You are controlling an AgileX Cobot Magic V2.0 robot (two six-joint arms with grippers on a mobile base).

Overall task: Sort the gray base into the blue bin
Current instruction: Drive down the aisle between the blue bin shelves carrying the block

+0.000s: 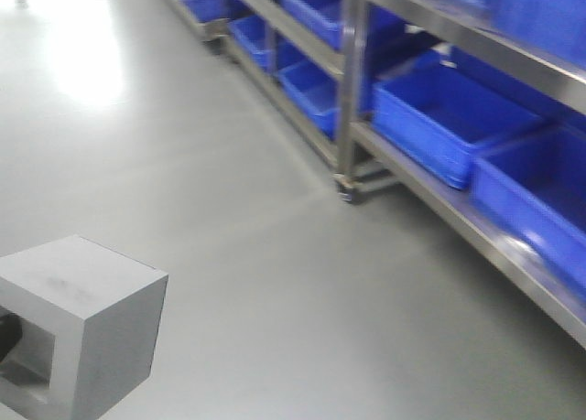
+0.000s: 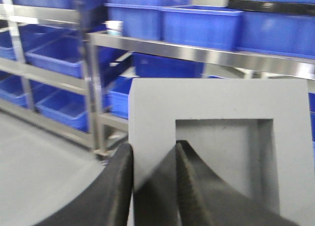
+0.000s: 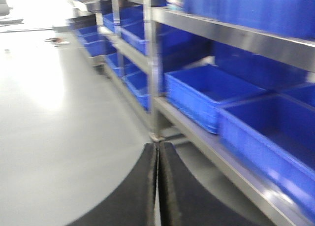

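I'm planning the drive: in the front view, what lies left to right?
Gray base → floor → rack leg → blue bin.

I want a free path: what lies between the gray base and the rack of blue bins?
Only bare gray floor separates the gray base from the rack, as the front view shows.

The gray base (image 2: pixel 216 103) looked matte and smooth. The blue bin (image 1: pixel 412 136) was glossy plastic, the shelving (image 1: pixel 346 100) shiny metal.
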